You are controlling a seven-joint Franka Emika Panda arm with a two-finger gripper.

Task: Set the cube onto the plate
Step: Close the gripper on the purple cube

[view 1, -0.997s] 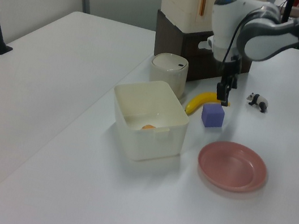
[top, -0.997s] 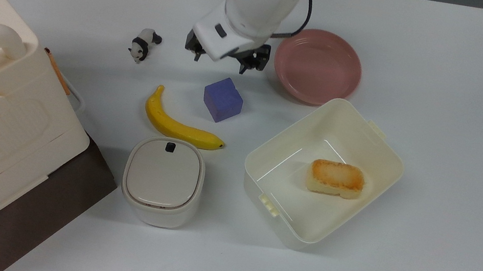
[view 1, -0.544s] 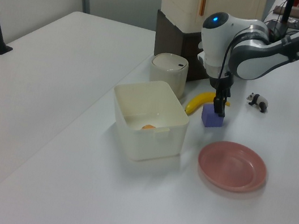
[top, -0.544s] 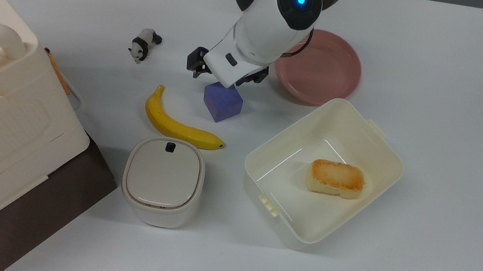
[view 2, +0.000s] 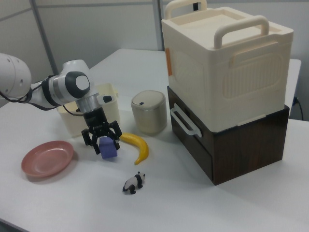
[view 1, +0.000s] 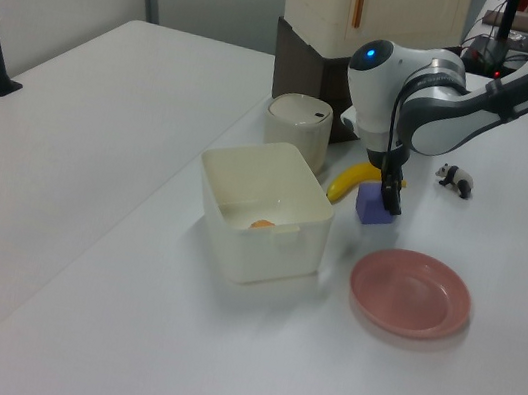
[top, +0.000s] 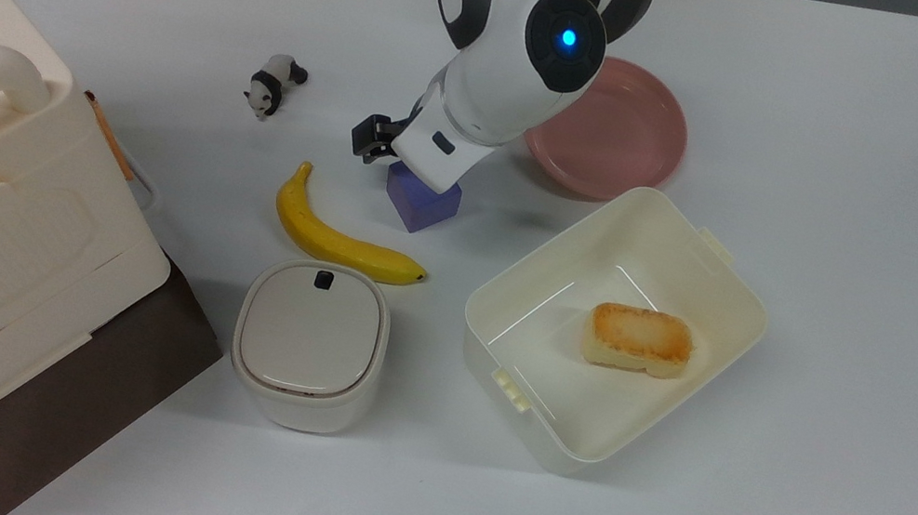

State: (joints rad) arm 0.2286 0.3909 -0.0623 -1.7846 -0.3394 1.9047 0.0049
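The gripper (view 2: 101, 140) straddles the blue-purple cube (view 2: 108, 149) with fingers spread, not yet clamped; the cube sits on the table near the banana (view 2: 136, 145). Closing off-centre could twist it away from the pink plate (view 2: 47, 158)

the top view looks straight down on the counter (top: 852, 223). the left view stands off one end, high and further back; the right view faces it from the opposite end, nearer and lower. all three share the plate (top: 631, 137) (view 1: 410, 293) (view 2: 47, 158) and banana (top: 334, 240) (view 1: 353, 180) (view 2: 136, 145).
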